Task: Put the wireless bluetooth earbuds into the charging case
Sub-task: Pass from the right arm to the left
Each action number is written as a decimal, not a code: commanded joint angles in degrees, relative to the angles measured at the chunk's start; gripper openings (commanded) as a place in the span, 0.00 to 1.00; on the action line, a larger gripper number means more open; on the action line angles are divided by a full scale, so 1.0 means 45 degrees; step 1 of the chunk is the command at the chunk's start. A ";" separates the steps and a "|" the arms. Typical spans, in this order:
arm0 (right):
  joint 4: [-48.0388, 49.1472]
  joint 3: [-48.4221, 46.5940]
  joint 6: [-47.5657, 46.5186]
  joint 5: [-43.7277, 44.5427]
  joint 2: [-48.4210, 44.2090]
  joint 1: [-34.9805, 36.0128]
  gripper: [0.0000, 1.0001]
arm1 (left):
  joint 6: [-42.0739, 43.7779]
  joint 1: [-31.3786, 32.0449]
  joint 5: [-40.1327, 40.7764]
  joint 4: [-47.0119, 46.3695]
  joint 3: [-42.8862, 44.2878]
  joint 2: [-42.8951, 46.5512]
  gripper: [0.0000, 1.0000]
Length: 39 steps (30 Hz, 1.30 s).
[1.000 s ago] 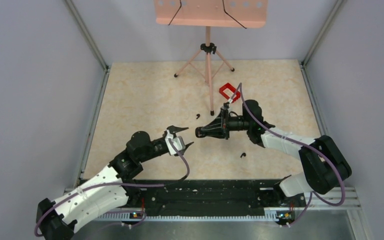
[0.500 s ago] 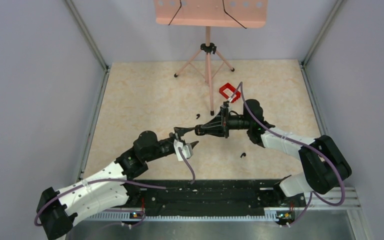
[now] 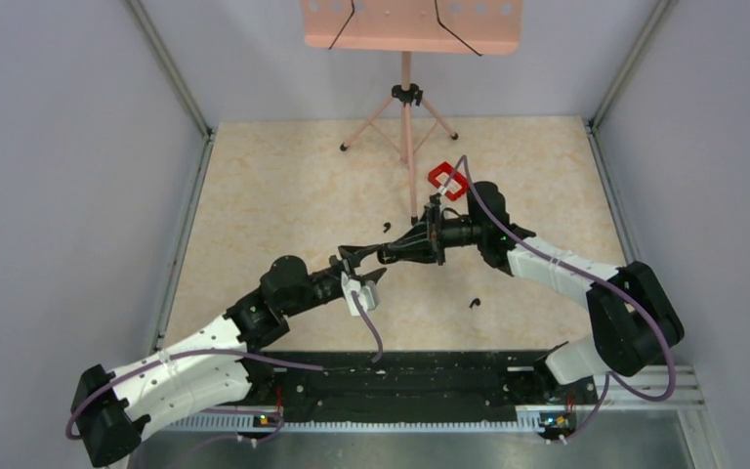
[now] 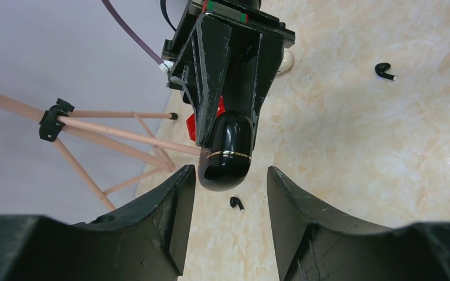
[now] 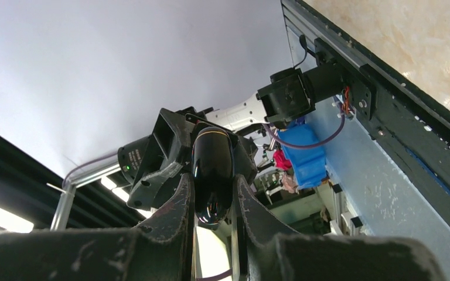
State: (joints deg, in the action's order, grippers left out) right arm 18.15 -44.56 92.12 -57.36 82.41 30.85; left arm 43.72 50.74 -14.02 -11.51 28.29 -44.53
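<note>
My right gripper (image 3: 391,254) is shut on the charging case (image 4: 228,149), a glossy black pebble with a thin gold line, held closed above the table and pointing left. In the right wrist view the case (image 5: 212,170) sits pinched between the two fingers of that gripper (image 5: 214,182). My left gripper (image 4: 230,175) is open, and the case's free end reaches just between its fingertips, close to the left one. One earbud (image 3: 387,228) lies on the table beyond the grippers, showing below the case as a black earbud (image 4: 237,202). A second earbud (image 3: 474,302) lies near the right arm.
A red tray (image 3: 446,180) sits behind the right gripper. A pink music stand's tripod (image 3: 407,107) stands at the back centre, one leg ending close to the far earbud. Grey walls close in the table on three sides.
My left gripper has swung right and forward to meet the case, its jaws narrowing a little. The right gripper has shifted the case slightly left toward it.
</note>
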 commanded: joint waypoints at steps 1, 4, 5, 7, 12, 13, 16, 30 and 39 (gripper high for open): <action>-0.1384 -0.0694 -0.0795 -0.0281 -0.0226 0.0148 0.00 | 0.0119 0.0072 -0.0142 -0.0148 0.0632 -0.0018 0.53; -0.1234 -0.0583 -0.0676 -0.0250 -0.0210 0.0156 0.00 | 0.0000 0.0072 -0.0235 -0.0156 0.0719 -0.0096 0.51; -0.1191 -0.0555 -0.0655 -0.0242 -0.0189 0.0156 0.00 | 0.0023 0.0072 -0.0243 -0.0157 0.0724 -0.0139 0.50; -0.1010 -0.0484 -0.0568 -0.0235 -0.0207 0.0171 0.00 | 0.0022 0.0072 -0.0253 -0.0157 0.0725 -0.0161 0.47; -0.0218 -0.0294 -0.0062 -0.0276 -0.0201 0.0178 0.00 | 0.0030 0.0072 -0.0431 -0.0138 0.0798 -0.0339 0.45; -0.0193 -0.0304 -0.0065 -0.0297 -0.0205 0.0176 0.00 | 0.0030 0.0072 -0.0448 -0.0128 0.0834 -0.0382 0.45; -0.0139 -0.0315 -0.0062 -0.0319 -0.0217 0.0197 0.00 | 0.0082 0.0072 -0.0414 -0.0121 0.0860 -0.0509 0.46; 0.4498 0.0874 0.2198 -0.0453 0.0053 0.0175 0.57 | -0.1086 0.0073 -0.0119 0.0323 0.1307 -0.0480 0.00; -0.2394 -0.0604 -0.4077 0.0568 -0.1182 -0.0543 0.79 | -0.4847 0.0052 0.2024 0.1188 0.1816 -0.0297 0.00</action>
State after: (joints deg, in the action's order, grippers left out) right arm 24.51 -41.76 91.79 -58.11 81.97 30.35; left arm 32.32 50.94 -11.20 -7.99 32.03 -46.59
